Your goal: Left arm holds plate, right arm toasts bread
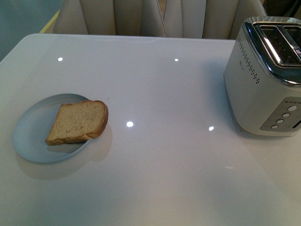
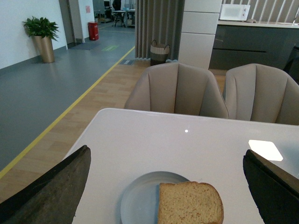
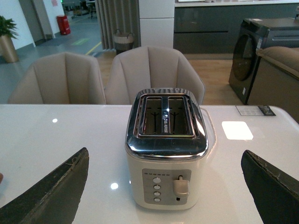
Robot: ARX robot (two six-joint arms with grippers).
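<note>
Front view: a glossy white table point(image 1: 164, 165) carries a white-and-chrome two-slot toaster point(image 1: 265, 80) at the right, slots empty. It is well apart from the pale blue-grey plate point(image 1: 28, 132) at the left. The bread point(image 1: 77, 123) lies flat on the plate, its rounded top overhanging the rim. The left gripper point(image 2: 166, 150) faces the plate and the right gripper point(image 3: 164, 151) faces the toaster. Both are spread wide and hold nothing. No step seems begun; next, the left likely must reach and clamp the plate's rim.

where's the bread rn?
Front view: the bread lies on the plate, left side of the table, its rounded end overhanging the rim toward the toaster at far right.
</note>
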